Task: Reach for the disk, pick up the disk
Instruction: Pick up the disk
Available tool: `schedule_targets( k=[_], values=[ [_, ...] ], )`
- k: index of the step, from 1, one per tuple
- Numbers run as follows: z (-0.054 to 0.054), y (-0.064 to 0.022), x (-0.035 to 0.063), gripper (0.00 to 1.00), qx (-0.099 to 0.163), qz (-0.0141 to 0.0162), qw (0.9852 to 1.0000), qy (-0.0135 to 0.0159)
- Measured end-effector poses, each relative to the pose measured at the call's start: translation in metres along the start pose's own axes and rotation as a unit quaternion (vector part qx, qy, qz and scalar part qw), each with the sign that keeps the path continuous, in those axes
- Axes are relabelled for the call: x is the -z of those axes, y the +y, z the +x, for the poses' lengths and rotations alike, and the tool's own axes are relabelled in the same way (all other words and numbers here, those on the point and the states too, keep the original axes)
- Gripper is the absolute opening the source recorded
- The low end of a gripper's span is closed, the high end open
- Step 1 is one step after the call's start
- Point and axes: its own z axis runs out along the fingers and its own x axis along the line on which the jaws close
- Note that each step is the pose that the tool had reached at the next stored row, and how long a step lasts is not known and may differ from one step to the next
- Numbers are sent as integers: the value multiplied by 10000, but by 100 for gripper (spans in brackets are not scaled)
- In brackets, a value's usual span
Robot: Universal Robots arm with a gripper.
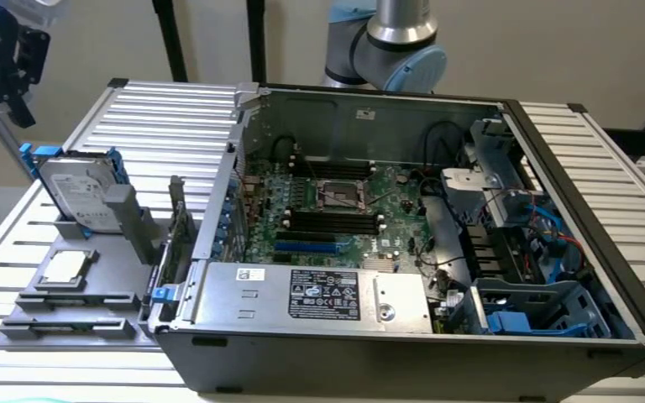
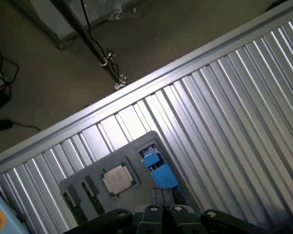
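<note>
The disk [image 1: 76, 191] is a silver-grey drive with a white label and a blue frame. It stands on edge, leaning in a grey holder [image 1: 76, 311] on the slatted table at the exterior view's left. My black gripper [image 1: 11, 101] hangs high above and to the left of it, well apart from it. In the wrist view the fingers [image 2: 154, 214] sit pressed together with nothing between them, and the disk's blue frame [image 2: 156, 168] lies far below them on the grey holder [image 2: 88, 170].
A small square silver chip [image 1: 65, 267] [image 2: 116, 179] lies flat in the holder beside the disk. An open computer case [image 1: 412, 243] with motherboard, power supply and blue bays fills the table's middle and right. The table edge [image 2: 136, 87] and floor cables run beyond.
</note>
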Motion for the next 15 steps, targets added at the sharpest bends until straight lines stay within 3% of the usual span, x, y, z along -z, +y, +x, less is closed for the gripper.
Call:
schedule_targets(
  k=[3,7,11,15],
  values=[
    [0,0,0,11,272,0,9996,10],
    [0,0,0,11,637,1,9980,23],
    [0,0,0,11,1001,2,9950,35],
    [0,0,-1,11,1363,9,9907,46]
  ],
)
